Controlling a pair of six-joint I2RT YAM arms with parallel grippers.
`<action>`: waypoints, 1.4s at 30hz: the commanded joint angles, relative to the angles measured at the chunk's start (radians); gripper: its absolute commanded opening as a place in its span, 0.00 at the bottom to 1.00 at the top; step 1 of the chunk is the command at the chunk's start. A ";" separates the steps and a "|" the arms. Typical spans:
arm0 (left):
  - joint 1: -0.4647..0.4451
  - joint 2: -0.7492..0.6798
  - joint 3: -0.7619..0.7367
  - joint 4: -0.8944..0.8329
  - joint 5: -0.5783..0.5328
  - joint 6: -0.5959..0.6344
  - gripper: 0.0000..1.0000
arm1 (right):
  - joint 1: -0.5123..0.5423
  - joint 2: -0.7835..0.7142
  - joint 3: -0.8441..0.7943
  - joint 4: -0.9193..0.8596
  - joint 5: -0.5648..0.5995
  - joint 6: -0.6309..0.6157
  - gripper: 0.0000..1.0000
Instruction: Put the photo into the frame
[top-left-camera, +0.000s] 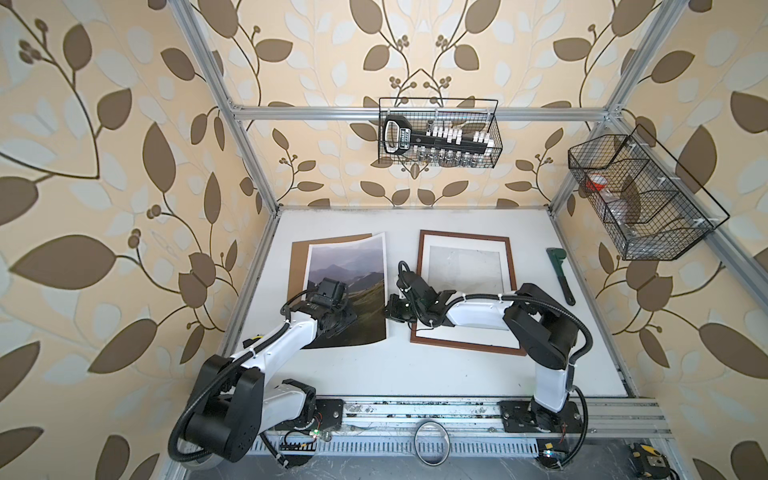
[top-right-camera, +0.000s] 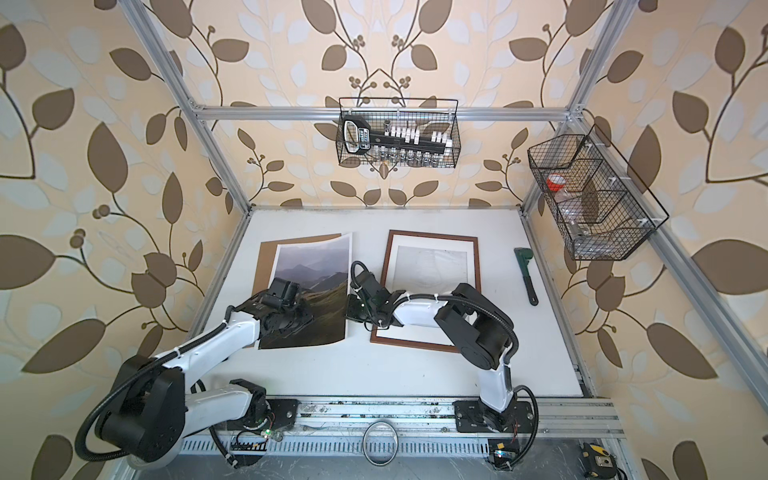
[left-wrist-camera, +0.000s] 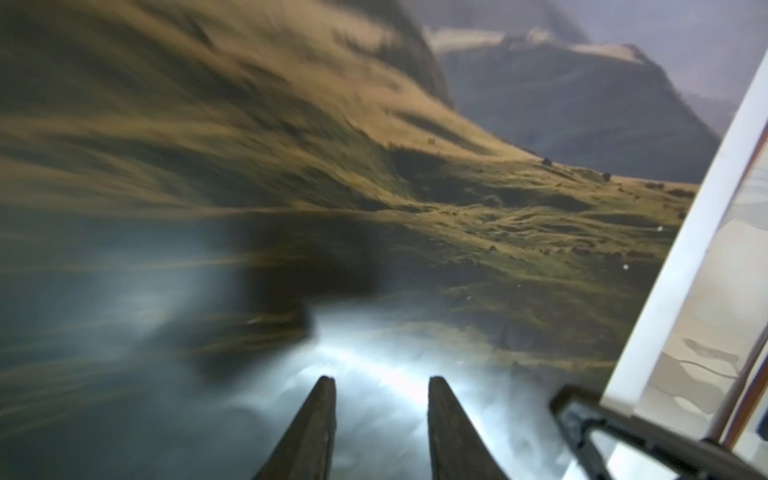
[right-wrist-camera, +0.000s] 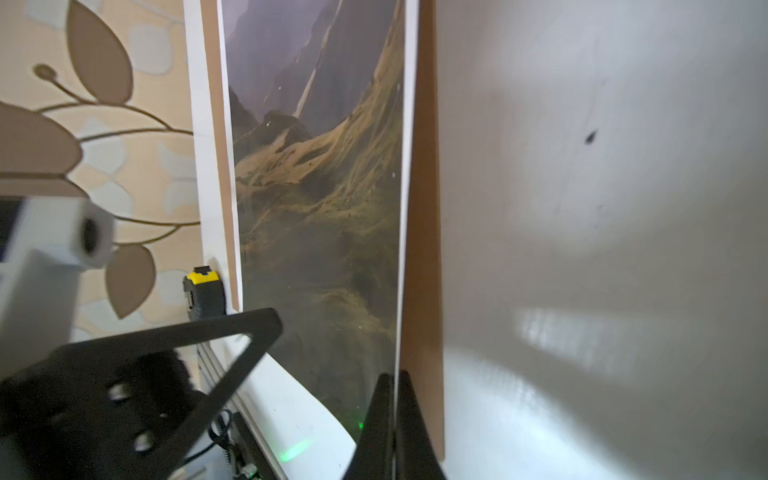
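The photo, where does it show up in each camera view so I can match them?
In a top view: the photo lies left of the frame.
In a top view: it again lies left of the frame.
Left wrist: it fills most of the picture.
Right wrist: seen at a slant, a broad upright band.
Shared landmark: the right gripper shut on its white edge.

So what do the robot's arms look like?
The left arm and right arm have white shells and chunky black joints. A ribbed black hose runs along each, held by white zip ties. Their fingers are dark and tapered.
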 joint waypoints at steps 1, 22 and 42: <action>0.007 -0.082 0.151 -0.201 -0.115 0.072 0.44 | -0.041 -0.116 0.133 -0.236 -0.031 -0.190 0.00; 0.007 -0.211 0.438 -0.287 -0.149 0.148 0.71 | 0.199 -0.192 0.984 -1.345 1.184 -0.841 0.00; 0.021 -0.294 0.181 0.186 0.267 -0.260 0.93 | 0.217 -0.268 0.517 -0.899 1.297 -0.928 0.00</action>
